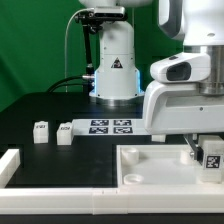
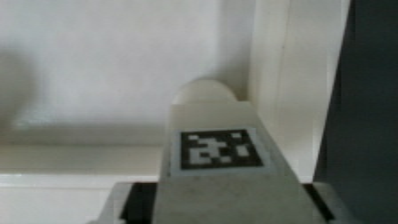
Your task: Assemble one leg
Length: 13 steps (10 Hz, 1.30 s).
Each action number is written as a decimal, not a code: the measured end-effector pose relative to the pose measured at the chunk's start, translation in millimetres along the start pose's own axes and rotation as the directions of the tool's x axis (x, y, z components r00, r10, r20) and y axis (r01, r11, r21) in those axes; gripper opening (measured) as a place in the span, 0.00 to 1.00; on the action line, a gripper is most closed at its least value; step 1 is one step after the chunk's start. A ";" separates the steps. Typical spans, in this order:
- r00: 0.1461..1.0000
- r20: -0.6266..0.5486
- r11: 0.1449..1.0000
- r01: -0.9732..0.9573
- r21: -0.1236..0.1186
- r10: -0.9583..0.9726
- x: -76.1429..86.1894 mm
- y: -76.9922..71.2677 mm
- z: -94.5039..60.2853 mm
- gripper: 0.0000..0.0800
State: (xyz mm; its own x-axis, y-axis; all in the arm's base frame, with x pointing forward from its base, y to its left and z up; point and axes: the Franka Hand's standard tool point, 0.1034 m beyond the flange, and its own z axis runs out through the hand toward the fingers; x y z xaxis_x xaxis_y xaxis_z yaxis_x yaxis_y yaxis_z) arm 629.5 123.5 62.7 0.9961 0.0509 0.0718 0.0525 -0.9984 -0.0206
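Note:
My gripper (image 1: 205,150) is shut on a white leg (image 1: 212,157) with a black-and-white tag, at the exterior view's right. It holds the leg over the right part of the large white square panel (image 1: 150,163). In the wrist view the leg (image 2: 217,140) fills the middle between the two dark fingers (image 2: 139,203) of the gripper (image 2: 222,205). Its rounded tip points at the panel (image 2: 107,110) near the panel's raised edge. I cannot tell whether the tip touches the panel. Two more legs (image 1: 41,131) (image 1: 65,132) stand on the black table at the exterior view's left.
The marker board (image 1: 110,127) lies on the table in front of the arm's base (image 1: 113,80). A white raised rail (image 1: 12,165) runs along the front left. A round socket (image 1: 131,178) shows in the panel's near corner. Black table (image 2: 365,100) lies beside the panel's edge.

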 end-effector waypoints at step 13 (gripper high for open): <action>0.298 0.055 0.296 -0.954 0.041 0.953 -3.1 3.4 2.6 0.49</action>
State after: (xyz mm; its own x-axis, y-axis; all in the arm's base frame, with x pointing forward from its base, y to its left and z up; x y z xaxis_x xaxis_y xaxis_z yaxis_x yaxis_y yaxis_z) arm 626.8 120.0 59.8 0.3503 -0.9351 -0.0529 -0.9323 -0.3427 -0.1155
